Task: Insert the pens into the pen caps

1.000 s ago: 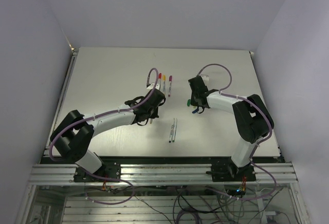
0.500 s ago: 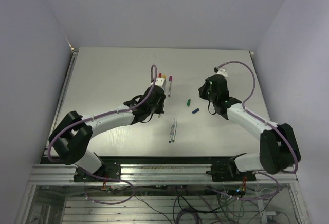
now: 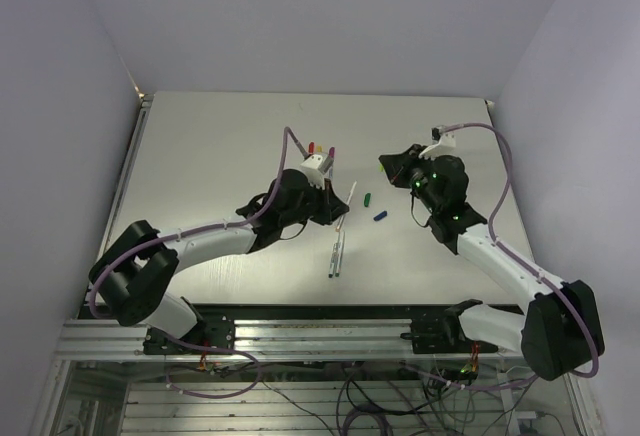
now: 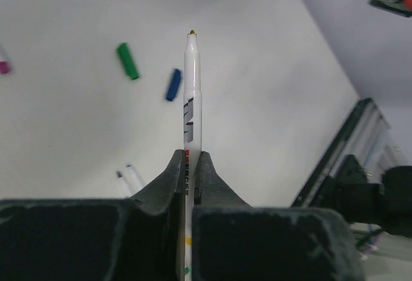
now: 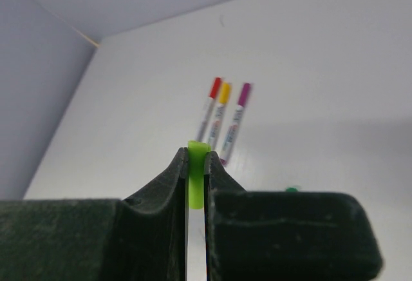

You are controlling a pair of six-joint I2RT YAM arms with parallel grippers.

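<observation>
My left gripper (image 3: pixel 338 214) (image 4: pixel 190 155) is shut on an uncapped white pen (image 3: pixel 350 196) (image 4: pixel 191 94), whose bare tip points up and away toward the right arm. My right gripper (image 3: pixel 385 164) (image 5: pixel 196 151) is shut on a lime-green pen cap (image 5: pixel 197 171), held above the table. The two grippers face each other a short way apart. On the table between them lie a dark green cap (image 3: pixel 368 198) (image 4: pixel 127 60) and a blue cap (image 3: pixel 380 216) (image 4: pixel 172 84). Two more uncapped pens (image 3: pixel 335 254) (image 4: pixel 129 178) lie side by side nearer the bases.
Three capped pens, red (image 5: pixel 210 104), yellow (image 5: pixel 219 108) and magenta (image 5: pixel 237 116), lie in a row at mid-table, partly hidden behind the left arm in the top view. Purple cables loop over both arms. Walls bound the table on the left, right and far sides.
The right gripper has risen from the loose caps with the lime-green cap. The left gripper has swung right, bringing its pen out toward the right gripper.
</observation>
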